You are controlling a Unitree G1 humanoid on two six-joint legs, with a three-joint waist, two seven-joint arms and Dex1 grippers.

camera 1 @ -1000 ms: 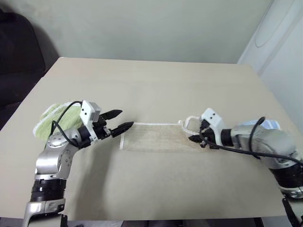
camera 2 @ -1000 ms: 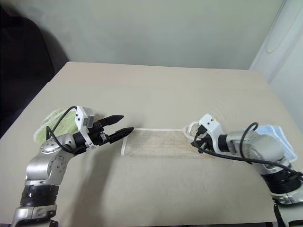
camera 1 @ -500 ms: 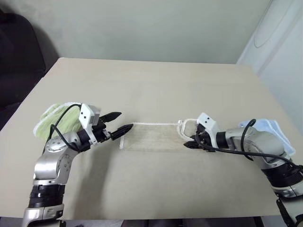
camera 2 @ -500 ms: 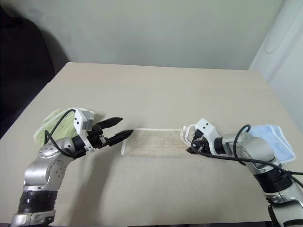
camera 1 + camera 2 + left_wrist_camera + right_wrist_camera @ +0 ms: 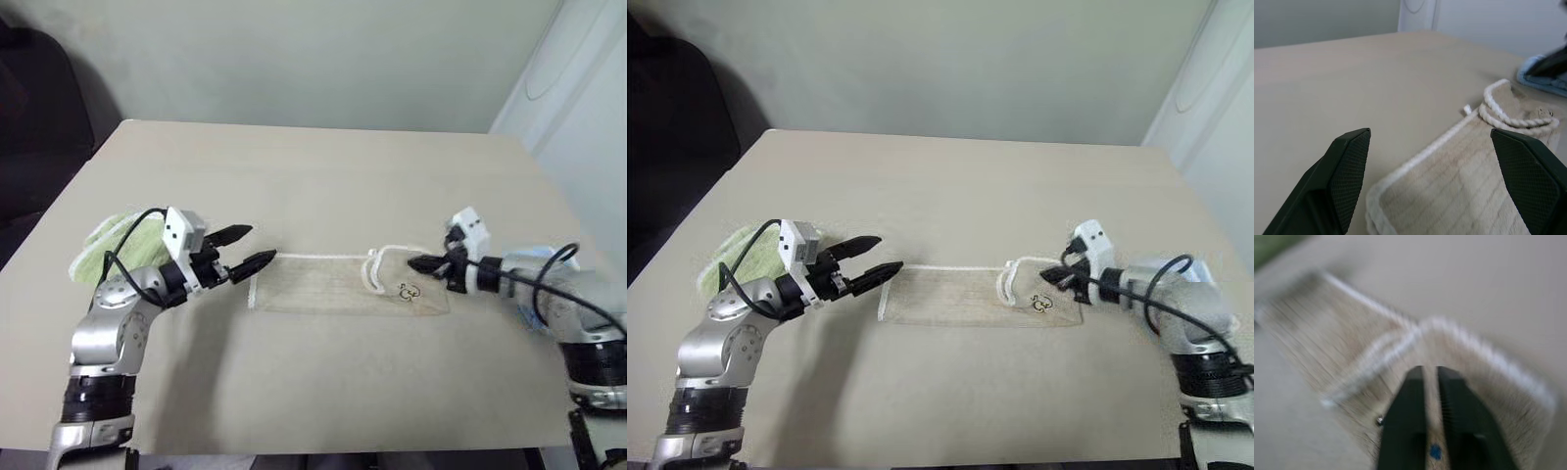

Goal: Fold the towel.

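Halfway folded, now tidying the right end

Towel (image 5: 333, 286) lies as a narrow strip mid-table (image 5: 313, 176), logo corner at 3 o'clock with a curl of corded edging beside it. Right end effector (image 5: 419, 263) is almost pressed together above that end, pinching nothing; left end effector (image 5: 251, 251) hovers spread at 9 o'clock. Next I'd guess: flatten the curl, then fold end to end.

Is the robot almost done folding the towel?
Partly. The towel already lies as a narrow folded strip on the table. Right now the right gripper is nearly shut above its logo end, whose corner is flipped over, and the left gripper is open by the other end. It probably needs folding shorter.
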